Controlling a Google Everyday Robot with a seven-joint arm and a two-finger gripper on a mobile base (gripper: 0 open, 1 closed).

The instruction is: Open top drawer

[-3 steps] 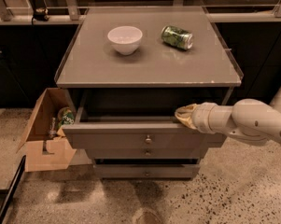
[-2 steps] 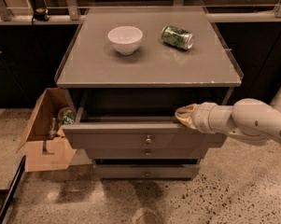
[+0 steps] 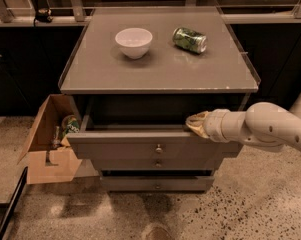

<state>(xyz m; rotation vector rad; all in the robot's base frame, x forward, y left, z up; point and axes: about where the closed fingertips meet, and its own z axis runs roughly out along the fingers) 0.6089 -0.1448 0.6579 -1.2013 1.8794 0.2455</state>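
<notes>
The top drawer (image 3: pixel 115 146) is the widest grey front, with a small round metal knob (image 3: pixel 158 147) at its centre. It stands pulled out from the cabinet, with a dark gap behind its top edge. My gripper (image 3: pixel 196 124) comes in from the right on a white arm (image 3: pixel 262 129). Its yellowish tip rests at the top edge of the drawer front, right of the knob. The inside of the drawer is in shadow.
Two narrower grey drawer fronts (image 3: pixel 158 163) (image 3: pixel 156 186) sit below. A white bowl (image 3: pixel 133 41) and a green can (image 3: pixel 189 39) lie on the cabinet top (image 3: pixel 155 69). An open cardboard box (image 3: pixel 47 149) with items stands at the left on the speckled floor.
</notes>
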